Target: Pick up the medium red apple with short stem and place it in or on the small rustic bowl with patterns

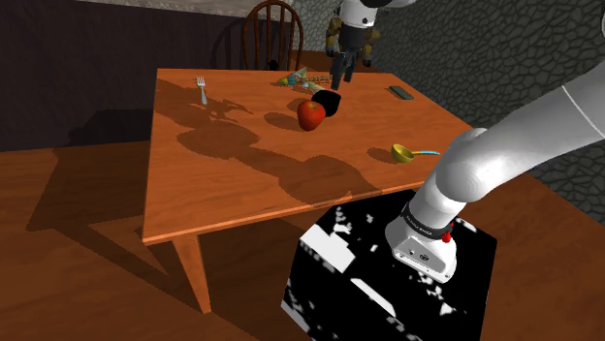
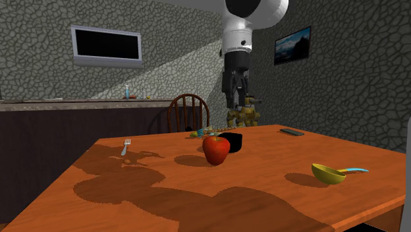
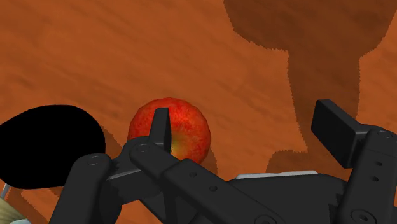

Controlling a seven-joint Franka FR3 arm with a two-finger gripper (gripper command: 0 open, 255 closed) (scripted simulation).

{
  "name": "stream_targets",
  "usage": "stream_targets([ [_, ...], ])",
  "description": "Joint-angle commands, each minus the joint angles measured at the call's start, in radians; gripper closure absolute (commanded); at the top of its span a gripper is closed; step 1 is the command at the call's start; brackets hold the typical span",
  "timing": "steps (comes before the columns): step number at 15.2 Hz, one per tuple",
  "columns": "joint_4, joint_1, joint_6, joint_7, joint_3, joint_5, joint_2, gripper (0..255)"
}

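Stone-patterned walls [image 2: 39,79] back orange wooden table [image 2: 263,191] bearing red apple [image 2: 216,149].

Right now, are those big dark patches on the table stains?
No, they are shadows: in the shoulder view one sprawls across the table beside the apple; in the second exterior view it darkens the near tabletop; in the wrist view dark shapes fall past the open claw.

No writing can be read anywhere: the dark band [image 1: 419,221] low on the white arm [image 1: 504,145] carries pale marks too small to make out (lettering or not, I cannot tell), and the stand [image 1: 334,291] bears only white blotches on black, not letters or numbers.
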Motion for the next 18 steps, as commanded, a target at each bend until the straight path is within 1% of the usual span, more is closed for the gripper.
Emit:
stream_targets([
  [1, 0.019, 0.001, 0.059, -0.032, -0.009, -0.017, 0.072, 0],
  [9, 0.157, -0.002, 0.233, -0.147, -0.036, -0.068, 0.357, 0],
  [10, 0.157, -0.002, 0.233, -0.148, -0.036, -0.068, 0.358, 0],
  [17, 0.098, -0.007, 0.335, -0.148, -0.042, -0.069, 0.4, 0],
  [18, 0.098, -0.007, 0.335, -0.148, -0.042, -0.069, 0.4, 0],
])
